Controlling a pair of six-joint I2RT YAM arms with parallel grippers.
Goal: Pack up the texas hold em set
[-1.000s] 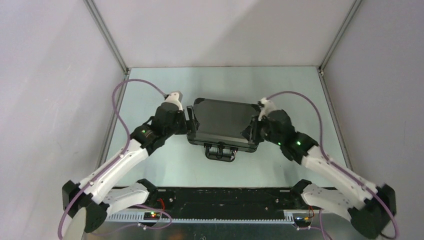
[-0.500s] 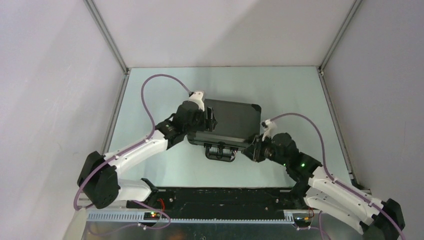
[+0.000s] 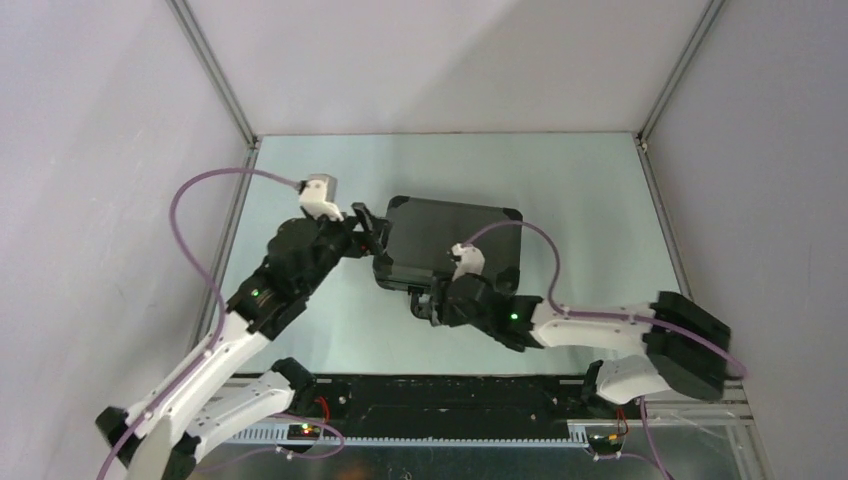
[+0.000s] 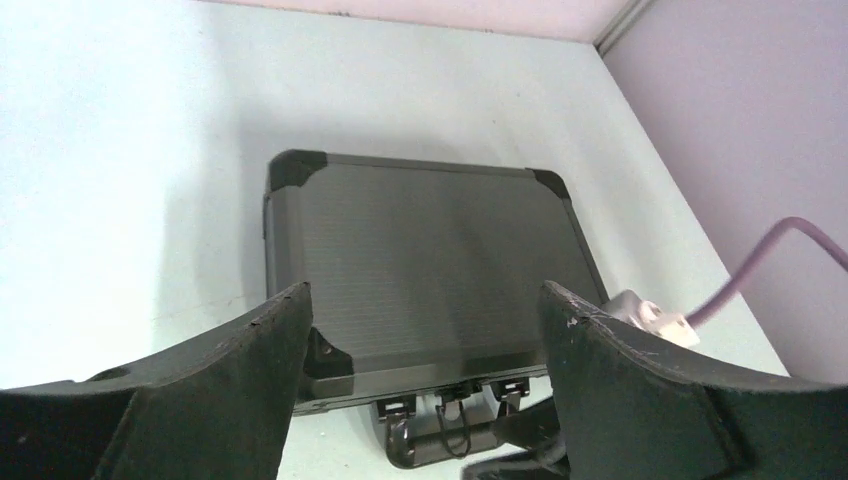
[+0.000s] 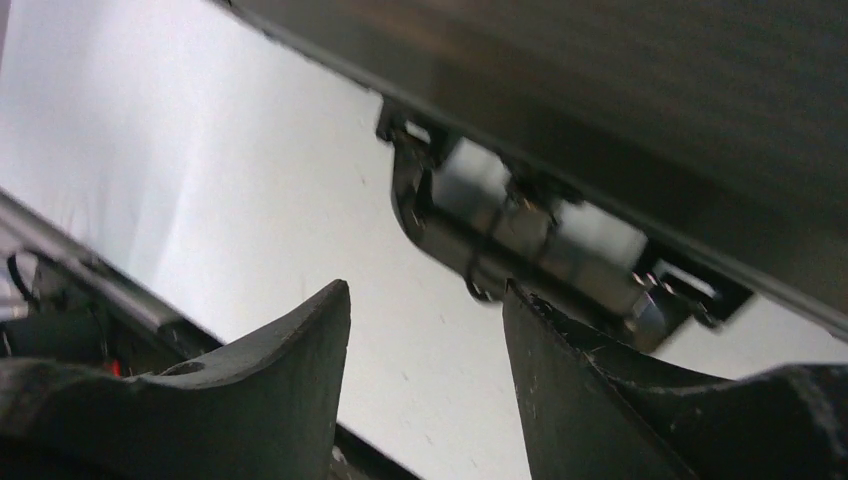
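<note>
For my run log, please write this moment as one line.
case: shut | left gripper: open, beside case | right gripper: open, near handle

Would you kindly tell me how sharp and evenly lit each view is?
Top external: sharp, soft even light on the case. Left wrist: case crisp, a soft shadow on the table at its left. Right wrist: close and blurred, handle smeared, table glaring white.
</note>
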